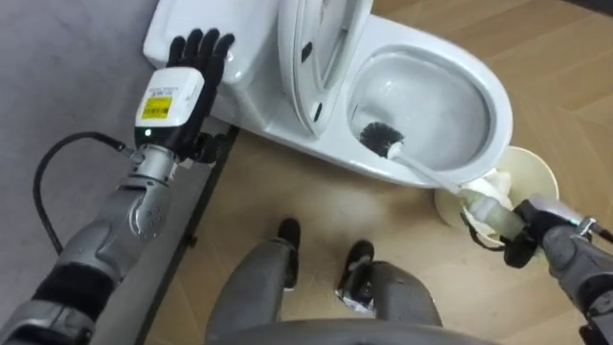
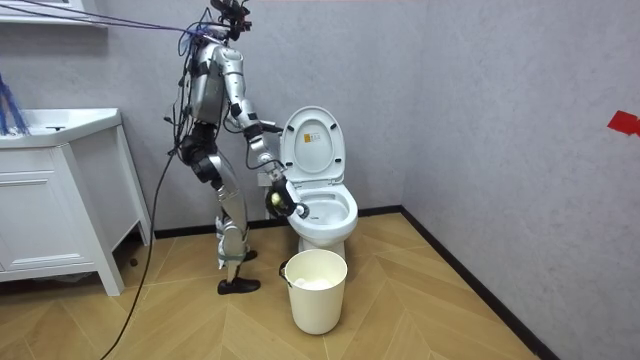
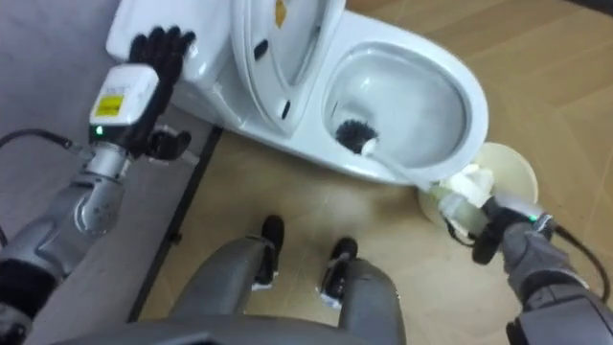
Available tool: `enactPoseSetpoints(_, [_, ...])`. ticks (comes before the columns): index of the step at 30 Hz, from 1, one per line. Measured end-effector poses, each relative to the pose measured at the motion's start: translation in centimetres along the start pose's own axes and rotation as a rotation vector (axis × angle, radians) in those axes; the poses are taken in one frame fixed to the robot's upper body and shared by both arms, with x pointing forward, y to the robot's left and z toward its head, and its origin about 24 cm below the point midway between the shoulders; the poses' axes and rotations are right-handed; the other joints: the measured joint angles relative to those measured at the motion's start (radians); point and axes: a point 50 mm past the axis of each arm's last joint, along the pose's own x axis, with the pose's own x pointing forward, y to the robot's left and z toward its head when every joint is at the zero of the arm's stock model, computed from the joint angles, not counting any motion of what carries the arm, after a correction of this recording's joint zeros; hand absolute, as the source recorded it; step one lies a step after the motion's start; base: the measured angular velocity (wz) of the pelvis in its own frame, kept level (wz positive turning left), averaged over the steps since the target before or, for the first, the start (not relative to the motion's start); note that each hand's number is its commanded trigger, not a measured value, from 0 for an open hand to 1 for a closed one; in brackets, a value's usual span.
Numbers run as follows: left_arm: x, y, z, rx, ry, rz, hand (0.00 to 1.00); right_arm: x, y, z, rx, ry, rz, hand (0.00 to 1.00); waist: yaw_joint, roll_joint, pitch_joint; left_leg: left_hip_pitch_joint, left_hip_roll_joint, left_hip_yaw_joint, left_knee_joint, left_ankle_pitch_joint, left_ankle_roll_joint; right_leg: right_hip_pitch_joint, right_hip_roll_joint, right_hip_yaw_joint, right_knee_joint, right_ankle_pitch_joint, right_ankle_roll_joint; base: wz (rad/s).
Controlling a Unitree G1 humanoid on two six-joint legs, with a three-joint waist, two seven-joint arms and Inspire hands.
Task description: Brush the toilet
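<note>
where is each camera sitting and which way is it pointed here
Left eye view: on the robot's head, looking down at the toilet; shows the left hand resting on the tank, the right hand gripping the toilet brush, and the legs.
Right eye view: same head, slightly aside, same downward look, same body parts.
Room view: stands off in the room, facing the wall; shows the whole robot beside the toilet.
Shared: all three show the toilet and the bin.
</note>
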Motion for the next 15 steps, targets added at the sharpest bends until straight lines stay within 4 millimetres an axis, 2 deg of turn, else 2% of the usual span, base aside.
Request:
enactPoseSetpoints(1, [0.2,0.2,0.0,0.001,0.0,0.018,0.0,0.1,-0.5,0.2,0.002,0.001,-0.013,1.0,0.0,0.001,-0.0005,-0.019,-0.003,0.0,0.009,0.004,-0.001,-0.025,-0.012,-0.002,0.021,-0.002,-0.007,0.07])
enactPoseSetpoints(4, [1.0,0.9,0.3,0.009,-0.008,0.067,0.0,0.3,-1.7,0.8,0.005,-0.001,-0.04,1.0,0.002,0.001,-0.0007,-0.075,-0.006,0.0,0.034,0.007,-0.005,-0.09,-0.024,-0.004,0.074,-0.019,-0.016,0.06])
enactPoseSetpoints(7, [2.0,1.7,0.6,0.045,-0.028,0.116,0.0,0.5,-3.3,0.9,-0.021,0.004,-0.075,1.0,0.028,0.006,-0.0009,-0.129,-0.006,-0.001,0.072,0.007,-0.008,-0.148,-0.032,-0.004,0.121,-0.029,-0.027,0.0])
enactPoseSetpoints(9, [2.4,2.1,0.7,0.059,-0.034,0.144,0.0,0.5,-4.6,0.9,-0.058,0.005,-0.104,1.0,0.036,0.016,0.0026,-0.157,-0.007,-0.006,0.095,0.004,-0.011,-0.172,-0.036,-0.011,0.145,-0.037,-0.032,0.09])
enactPoseSetpoints(10, [2.7,2.4,0.8,0.062,-0.038,0.167,0.0,0.6,-5.5,0.9,-0.084,0.008,-0.128,1.0,0.039,0.025,0.0082,-0.176,-0.006,-0.013,0.109,0.003,-0.013,-0.186,-0.04,-0.016,0.156,-0.041,-0.035,0.1])
enactPoseSetpoints(15, [3.6,3.2,1.3,0.08,-0.051,0.261,0.0,0.4,-7.9,1.0,-0.182,0.023,-0.236,1.0,0.071,0.039,0.0103,-0.255,-0.006,-0.017,0.147,-0.002,-0.017,-0.261,-0.047,-0.021,0.199,-0.052,-0.044,0.03])
